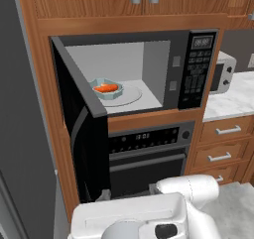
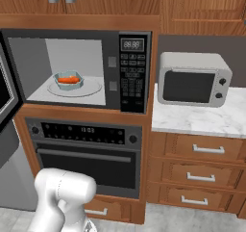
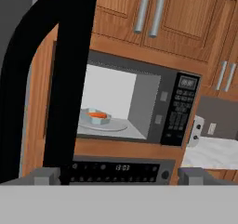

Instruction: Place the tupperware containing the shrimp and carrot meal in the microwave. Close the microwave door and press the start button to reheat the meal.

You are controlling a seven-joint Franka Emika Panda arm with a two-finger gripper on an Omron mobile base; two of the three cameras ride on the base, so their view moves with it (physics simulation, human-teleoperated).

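Note:
The black built-in microwave (image 1: 197,69) (image 2: 132,72) (image 3: 181,111) stands with its cavity exposed. Inside, the pale blue tupperware (image 1: 106,89) (image 2: 68,81) (image 3: 96,117) rests on the left part of the round glass turntable, holding the orange shrimp and carrot meal (image 1: 106,88) (image 2: 68,80) (image 3: 97,115). The microwave door (image 1: 82,129) (image 2: 5,96) (image 3: 69,79) is swung wide out to the left. My gripper (image 3: 119,175) is open and empty, low in front of the oven and well back from the cavity, with the door's edge close at its left.
A black oven (image 1: 149,158) (image 2: 91,154) with a horizontal bar handle sits under the microwave. A small white countertop appliance (image 2: 192,79) (image 1: 222,72) stands on the marble counter (image 2: 202,118) to the right, above wooden drawers (image 2: 202,151). A grey fridge wall (image 1: 25,134) stands at left.

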